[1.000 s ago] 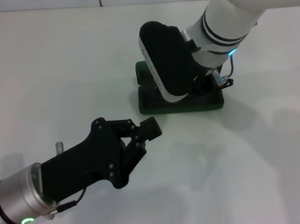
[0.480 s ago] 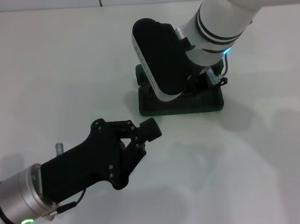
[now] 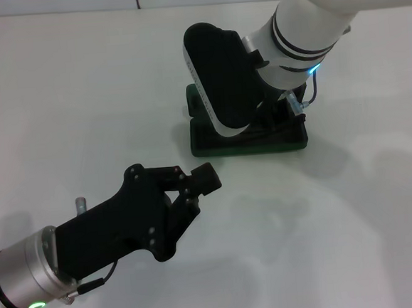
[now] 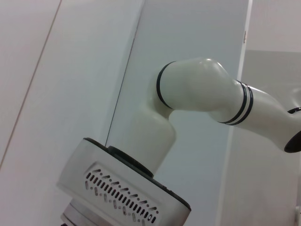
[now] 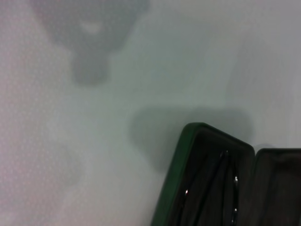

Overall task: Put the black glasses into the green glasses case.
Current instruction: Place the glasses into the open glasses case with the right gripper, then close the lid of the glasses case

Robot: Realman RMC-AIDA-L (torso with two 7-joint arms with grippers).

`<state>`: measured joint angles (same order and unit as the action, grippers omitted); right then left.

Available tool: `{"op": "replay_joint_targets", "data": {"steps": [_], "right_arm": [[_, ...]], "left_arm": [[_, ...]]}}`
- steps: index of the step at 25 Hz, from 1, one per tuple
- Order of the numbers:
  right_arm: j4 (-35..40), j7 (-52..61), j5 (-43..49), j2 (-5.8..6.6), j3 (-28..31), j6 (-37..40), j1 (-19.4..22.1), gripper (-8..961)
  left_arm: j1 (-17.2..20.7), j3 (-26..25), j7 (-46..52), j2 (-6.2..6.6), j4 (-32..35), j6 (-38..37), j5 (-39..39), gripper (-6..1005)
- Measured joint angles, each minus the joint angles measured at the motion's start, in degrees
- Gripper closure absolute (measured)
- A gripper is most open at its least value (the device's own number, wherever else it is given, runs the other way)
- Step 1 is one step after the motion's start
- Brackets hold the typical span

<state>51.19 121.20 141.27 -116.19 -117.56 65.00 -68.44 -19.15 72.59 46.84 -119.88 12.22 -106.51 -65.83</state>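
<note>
The green glasses case lies on the white table, mostly covered by my right arm. My right gripper hangs directly over the case. In the right wrist view the case is open, showing its dark lining. Thin black rods with small glints, the black glasses, lie inside it. The glasses are hidden in the head view. My left gripper is shut and empty, hovering over the table in front of and to the left of the case.
The white table surrounds the case on all sides. The left wrist view shows only my own body and a wall.
My right arm has risen slightly over the case. The left arm has not moved.
</note>
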Motion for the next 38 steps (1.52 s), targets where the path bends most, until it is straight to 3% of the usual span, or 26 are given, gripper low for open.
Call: {"op": "replay_joint_targets", "data": {"steps": [5,13,17,20,21,22,23,25,26,29,32,35,38], "right_arm": [[1.0,0.4,0.1,0.00,0.0,0.1,0.4,740],[11.9,5.3,0.3,0.00,0.4,6.3,5.7,712],[18.2,6.7,0.8,0.00,2.6,7.3,11.6,705],[25.4,6.6,0.2,0.01,7.8,8.4,19.2,699],[25.4,6.6,0.2,0.01,7.8,8.4,19.2,697],[29.1,6.2,-4.1,0.10,13.0,10.4,25.2,695],[29.6,6.0,-5.1,0.15,14.1,10.8,26.6,693],[30.5,3.9,-10.6,0.35,18.6,12.1,31.5,690],[30.6,0.7,-15.3,0.38,22.3,13.1,35.8,688],[28.6,-10.6,-28.6,0.16,31.0,17.6,44.8,682],[23.7,-18.8,-38.8,0.26,37.7,22.7,49.7,676],[17.9,-24.1,-44.1,0.51,40.2,24.7,52.1,671],[14.2,-28.3,-46.8,0.65,42.5,25.7,55.7,665]], "left_arm": [[0.0,0.0,0.0,0.00,0.0,0.0,0.0,959],[0.2,-0.4,0.0,0.46,0.4,-1.7,0.4,958],[0.1,-0.8,0.9,1.60,1.7,-3.0,0.9,958],[-0.3,-2.4,3.6,3.18,4.3,-3.3,1.4,958],[-0.4,-3.6,5.2,3.75,6.0,-3.4,1.4,958],[-0.7,-5.3,7.0,4.44,7.8,-3.3,1.4,958],[-1.2,-6.7,8.6,5.07,9.1,-2.8,1.3,958],[-3.1,-9.5,12.4,6.63,11.2,-1.3,0.8,958],[-4.1,-10.1,13.9,7.28,11.6,-0.5,0.5,958],[-9.8,-10.8,19.8,10.30,12.7,3.9,-2.3,937],[-14.1,-10.9,24.4,12.09,14.4,8.0,-6.9,918],[-17.3,-11.0,26.9,12.57,15.4,12.6,-12.6,901],[-23.6,-10.9,28.4,10.69,14.8,20.1,-20.9,883]]}}
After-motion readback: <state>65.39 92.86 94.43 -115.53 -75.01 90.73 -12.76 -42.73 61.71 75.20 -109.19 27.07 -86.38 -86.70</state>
